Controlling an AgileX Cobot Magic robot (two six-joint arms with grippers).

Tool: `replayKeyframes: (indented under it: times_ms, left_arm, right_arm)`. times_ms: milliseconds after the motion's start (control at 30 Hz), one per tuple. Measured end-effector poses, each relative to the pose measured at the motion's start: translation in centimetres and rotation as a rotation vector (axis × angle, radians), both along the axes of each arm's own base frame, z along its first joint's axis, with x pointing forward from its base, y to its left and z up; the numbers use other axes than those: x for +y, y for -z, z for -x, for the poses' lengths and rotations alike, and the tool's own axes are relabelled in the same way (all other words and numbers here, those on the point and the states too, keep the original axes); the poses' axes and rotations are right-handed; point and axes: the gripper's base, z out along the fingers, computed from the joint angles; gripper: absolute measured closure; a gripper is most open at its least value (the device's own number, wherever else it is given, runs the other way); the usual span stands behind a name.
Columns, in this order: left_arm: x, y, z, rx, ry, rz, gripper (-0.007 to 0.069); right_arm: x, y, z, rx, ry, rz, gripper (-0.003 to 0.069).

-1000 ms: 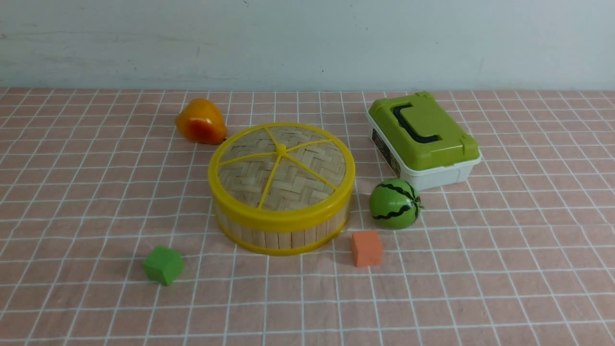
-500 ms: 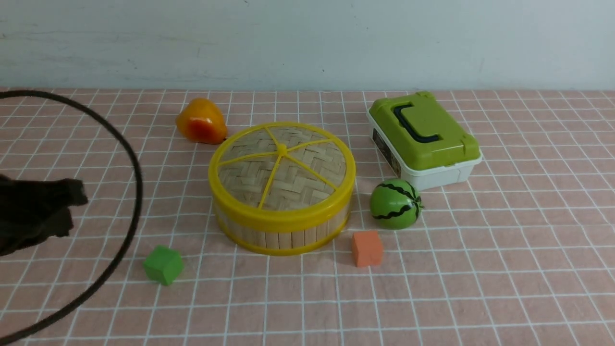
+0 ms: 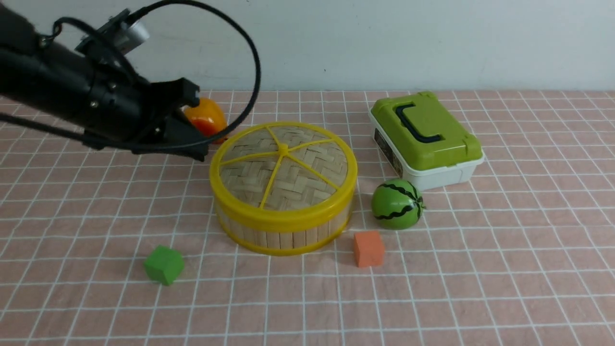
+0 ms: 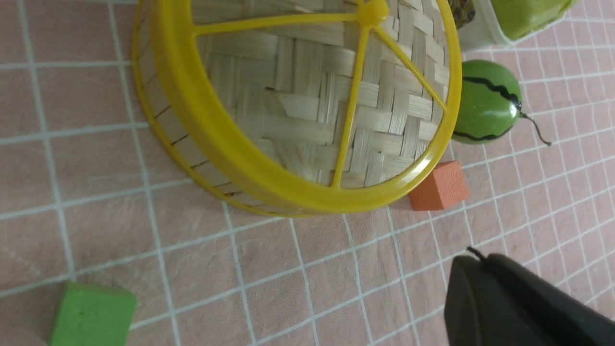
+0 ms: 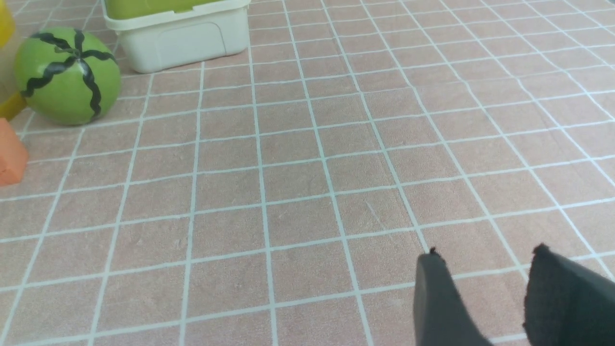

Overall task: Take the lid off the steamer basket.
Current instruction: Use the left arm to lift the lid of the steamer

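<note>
My left jaws hover shut, empty, beside the lid (image 3: 283,166) seated on the steamer basket (image 3: 283,234); my right jaws stand narrowly parted, empty.

Watermelon (image 3: 397,203), orange cube (image 3: 368,248), green cube (image 3: 164,265)

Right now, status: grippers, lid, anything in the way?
Left gripper shut, empty, beside lid, not touching. Right gripper open, empty, over cloth. Lid seated on steamer basket. Nothing on top; orange fruit just behind left gripper.
</note>
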Motion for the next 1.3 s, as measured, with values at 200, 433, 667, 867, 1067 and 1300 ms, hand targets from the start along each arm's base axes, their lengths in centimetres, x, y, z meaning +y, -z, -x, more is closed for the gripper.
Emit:
replayKeyframes:
  times_ms: [200,433,667,867,1067,1300]
  left_arm:
    - [-5.9,-0.2,-4.3,0.011,0.105,-0.237,0.0633]
    - [-10.2,0.5,-8.3,-0.080,0.130,-0.429,0.0425]
    - [-12.9,2.7,-10.4,-0.115,0.159,-0.491,0.0196]
    - [-13.2,5.0,-11.4,-0.095,0.161,-0.554,0.0167]
    - [-13.2,6.0,-12.0,-0.114,0.157,-0.582,0.0224]
    - [-13.5,6.8,-12.3,-0.097,0.163,-0.572,0.0327]
  right_arm:
    - [0.0,0.0,0.0,0.000,0.000,0.000,0.0417]
    - [0.0,0.0,0.0,0.000,0.000,0.000,0.0417]
    - [0.0,0.0,0.0,0.000,0.000,0.000,0.0417]
    - [0.0,0.0,0.0,0.000,0.000,0.000,0.0417]
    - [0.0,0.0,0.0,0.000,0.000,0.000,0.0417]
    - [0.0,0.0,0.0,0.000,0.000,0.000,0.0417]
